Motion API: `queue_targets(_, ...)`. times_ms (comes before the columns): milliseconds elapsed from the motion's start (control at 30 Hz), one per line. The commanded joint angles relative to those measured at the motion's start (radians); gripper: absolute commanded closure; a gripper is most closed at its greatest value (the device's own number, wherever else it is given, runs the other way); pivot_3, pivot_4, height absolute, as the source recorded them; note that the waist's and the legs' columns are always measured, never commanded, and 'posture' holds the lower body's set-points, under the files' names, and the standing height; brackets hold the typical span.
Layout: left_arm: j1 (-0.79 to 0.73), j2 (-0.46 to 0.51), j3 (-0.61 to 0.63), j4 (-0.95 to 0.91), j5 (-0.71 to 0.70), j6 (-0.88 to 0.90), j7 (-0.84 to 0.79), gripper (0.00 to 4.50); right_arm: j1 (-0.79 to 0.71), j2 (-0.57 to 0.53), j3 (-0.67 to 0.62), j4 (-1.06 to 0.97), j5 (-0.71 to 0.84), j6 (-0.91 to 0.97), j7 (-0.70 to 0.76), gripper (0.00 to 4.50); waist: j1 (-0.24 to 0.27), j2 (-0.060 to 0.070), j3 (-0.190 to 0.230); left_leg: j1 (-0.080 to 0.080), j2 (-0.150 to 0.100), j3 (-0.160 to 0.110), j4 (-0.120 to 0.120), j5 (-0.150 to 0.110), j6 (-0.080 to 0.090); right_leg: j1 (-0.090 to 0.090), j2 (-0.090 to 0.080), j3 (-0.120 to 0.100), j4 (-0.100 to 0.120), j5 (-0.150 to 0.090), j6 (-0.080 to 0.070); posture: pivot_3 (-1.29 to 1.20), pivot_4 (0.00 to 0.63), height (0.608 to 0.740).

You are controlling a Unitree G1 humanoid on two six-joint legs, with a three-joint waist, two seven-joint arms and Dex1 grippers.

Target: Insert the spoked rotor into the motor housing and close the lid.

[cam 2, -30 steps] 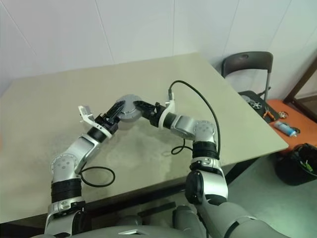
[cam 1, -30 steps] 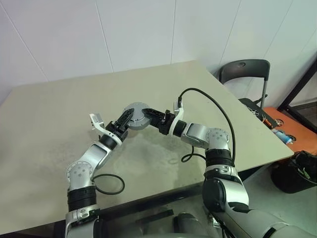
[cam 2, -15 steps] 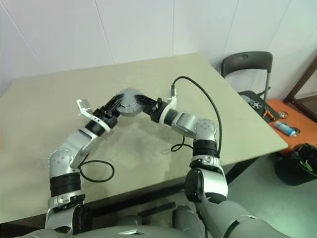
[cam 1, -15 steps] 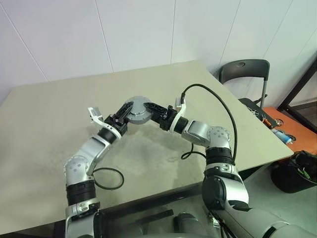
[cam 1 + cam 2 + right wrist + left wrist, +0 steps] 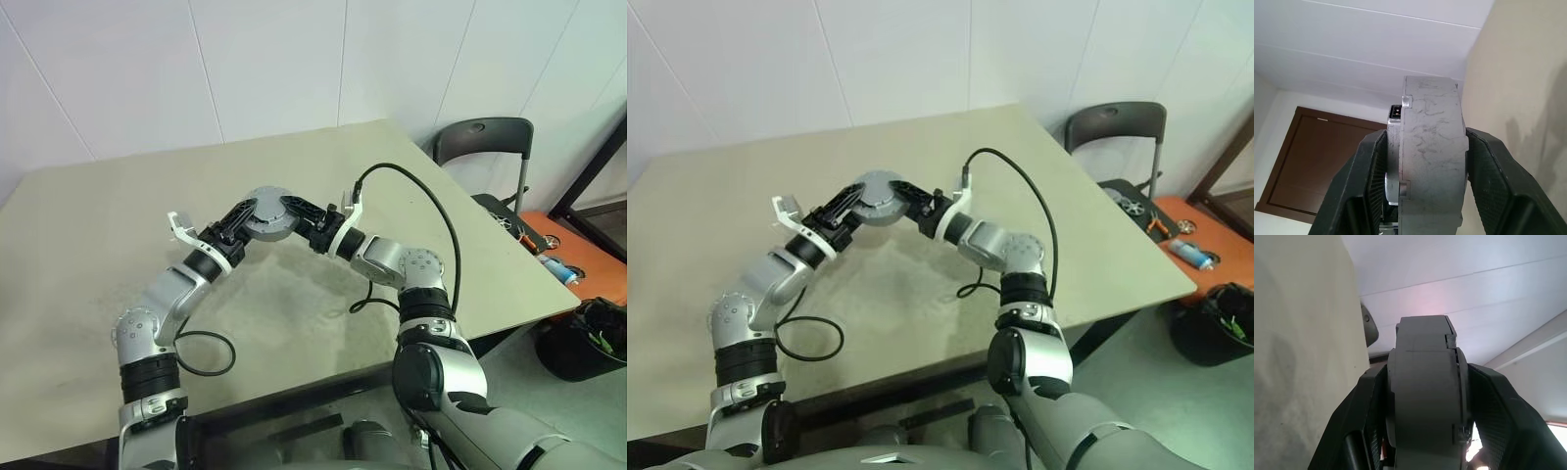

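Cable looped on the desk nearest the robot, beneath the left arm. Above the desk, lifted clear of its surface, the motor housing with the lid on it sits between both sets of jaws: left gripper clamps one side of the grey disc, right gripper the opposite side. Wrist views show the disc edge-on, a black finger pressed flat on each face; right wrist the same, fingers tight against scratched metal. Beyond the jaws, bare desk to the wall. Black chair past the desk's far right corner.
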Motion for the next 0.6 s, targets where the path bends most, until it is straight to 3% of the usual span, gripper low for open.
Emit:
queue_targets(33, -0.017, -0.007, -0.141, -0.067, -0.065, 0.135, -0.034, 2.13, -0.045, 0.047, 0.037, 0.008, -0.024, -0.018, -0.004, 2.39, 0.0, 0.0, 0.0, 0.0, 0.0, 0.0, 0.0, 0.0, 0.0, 0.0, 0.0, 0.0, 0.0, 0.0, 0.0, 0.0, 0.0, 0.74)
queue_targets(600, 0.003, 0.07, -0.163, -0.069, -0.077, 0.175, -0.09, 2.3, -0.073, 0.053, 0.035, 0.035, -0.059, -0.038, 0.029, 2.39, 0.0, 0.0, 0.0, 0.0, 0.0, 0.0, 0.0, 0.0, 0.0, 0.0, 0.0, 0.0, 0.0, 0.0, 0.0, 0.0, 0.0, 0.74)
